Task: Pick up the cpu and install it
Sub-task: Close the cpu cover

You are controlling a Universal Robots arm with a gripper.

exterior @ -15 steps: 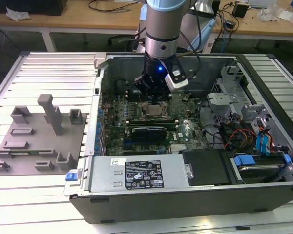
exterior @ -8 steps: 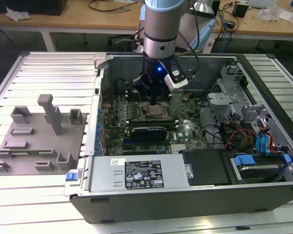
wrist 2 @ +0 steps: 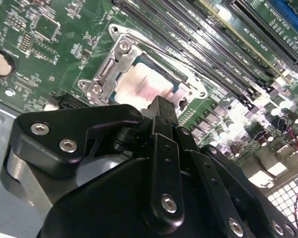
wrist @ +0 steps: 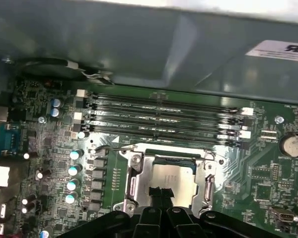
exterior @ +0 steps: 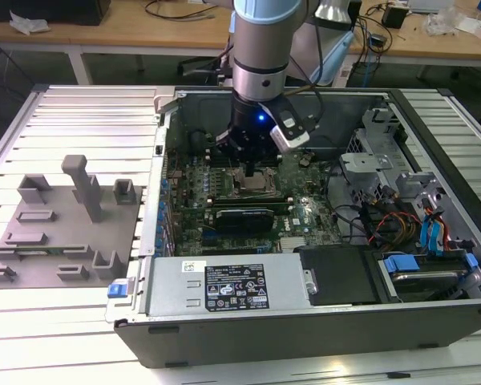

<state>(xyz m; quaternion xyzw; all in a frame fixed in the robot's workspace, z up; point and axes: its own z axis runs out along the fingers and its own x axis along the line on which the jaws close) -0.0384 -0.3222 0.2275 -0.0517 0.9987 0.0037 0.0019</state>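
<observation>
Slatted bench carries open pc case, side off so arm reaches motherboard. Gripper low over socket frame, tips narrow, nearly together, gripping nothing; cpu lies flat in frame right beneath, looks seated. First wrist view gives memory slots beyond; exterior view adds grey fixture blocks, desks behind

**Exterior view.** The camera is mounted off the arm, high and well back. It looks steeply down on the open computer case. In this view the arm enters at 12 o'clock, and the grey fixture plate lies at 9 o'clock of the case.

**Wrist views.** Both cameras sit close above the motherboard and look past the gripper. The second wrist view is nearer and more oblique.

**Shared area.** All three views cover the socket. Both wrist views also cover the cpu and the memory slots.
</observation>
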